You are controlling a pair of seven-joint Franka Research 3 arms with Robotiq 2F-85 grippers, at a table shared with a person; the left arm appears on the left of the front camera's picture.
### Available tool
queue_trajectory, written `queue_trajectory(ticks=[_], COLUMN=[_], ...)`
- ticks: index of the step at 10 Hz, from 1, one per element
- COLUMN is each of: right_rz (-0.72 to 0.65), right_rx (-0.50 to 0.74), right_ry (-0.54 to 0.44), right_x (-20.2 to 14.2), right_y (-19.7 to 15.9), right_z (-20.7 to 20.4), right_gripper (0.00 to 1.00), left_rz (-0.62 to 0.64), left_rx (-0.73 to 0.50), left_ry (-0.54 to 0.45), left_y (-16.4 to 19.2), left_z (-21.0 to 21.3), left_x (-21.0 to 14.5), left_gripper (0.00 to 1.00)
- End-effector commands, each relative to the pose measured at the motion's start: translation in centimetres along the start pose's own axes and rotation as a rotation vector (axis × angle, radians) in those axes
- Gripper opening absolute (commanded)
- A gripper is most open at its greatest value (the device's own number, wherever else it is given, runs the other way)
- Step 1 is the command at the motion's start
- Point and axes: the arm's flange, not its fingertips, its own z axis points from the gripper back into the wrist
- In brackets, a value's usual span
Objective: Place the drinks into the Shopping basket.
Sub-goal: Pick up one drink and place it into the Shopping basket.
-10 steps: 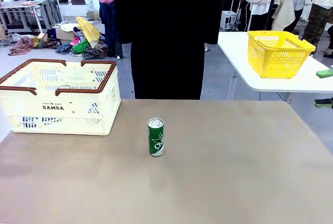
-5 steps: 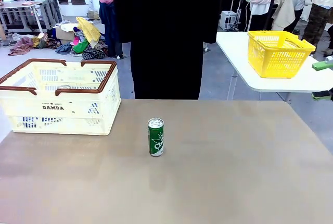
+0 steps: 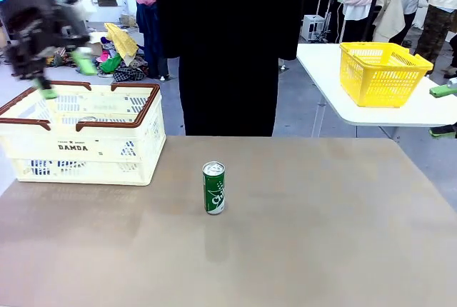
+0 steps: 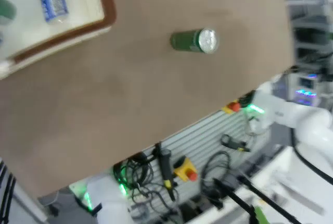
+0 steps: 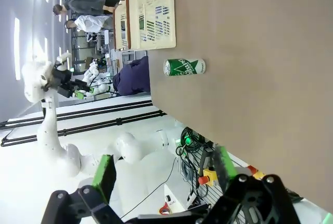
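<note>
Green can [image 3: 214,188] stood upright, centre of frame on tan surface [image 3: 321,235]; Shopping basket [image 3: 82,133] at left. Left hand [image 3: 64,75] blurred at upper left over basket rim, fingers spread, empty. Right hand [image 5: 164,174] spread, empty. Advice: descend square over can, pinch mid-body, lift clear of rim.

A robotics lab set up in a large open hall.

Behind the brown desk [image 3: 300,235] the grey floor carries a pile of coloured clothes [image 3: 107,53], a white side table [image 3: 400,107] with a yellow basket [image 3: 382,71], and people standing at other stations. Under the desk edge hang cables [image 4: 161,166], a red emergency button [image 4: 191,173] and green status lights.
</note>
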Motion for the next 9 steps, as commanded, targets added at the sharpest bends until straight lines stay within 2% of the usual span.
queue_trajectory(ticks=[1,3,5,6,7,8,9], right_rz=[-0.010,-0.010,-0.010,-0.010,-0.010,-0.010,-0.010], right_rx=[-0.013,-0.013,-0.013,-0.013,-0.013,-0.013,-0.013], right_ry=[0.014,0.014,0.014,0.014,0.014,0.014,0.014], right_x=[-0.2,-0.2,-0.2,-0.2,-0.2,-0.2,-0.2], right_y=[0.1,0.1,0.1,0.1,0.1,0.1,0.1], right_z=[0.3,0.3,0.3,0.3,0.3,0.3,0.3], right_gripper=[1.00,1.00,1.00,1.00,1.00,1.00,1.00], left_rz=[0.122,0.178,0.170,0.150,0.130,0.171,0.124], left_rx=[0.256,0.411,0.397,0.363,0.340,0.361,0.346], left_ry=[-0.097,-0.355,-0.587,-0.635,-0.559,-0.498,-0.582], left_y=[-3.2,-7.7,-9.4,-9.4,-8.9,-7.9,-10.6], left_z=[-1.2,-6.1,-10.4,-12.3,-14.2,-15.5,-12.2], left_x=[4.7,7.4,8.0,8.2,8.4,8.7,9.6], left_gripper=[1.00,1.00,1.00,1.00,1.00,1.00,1.00])
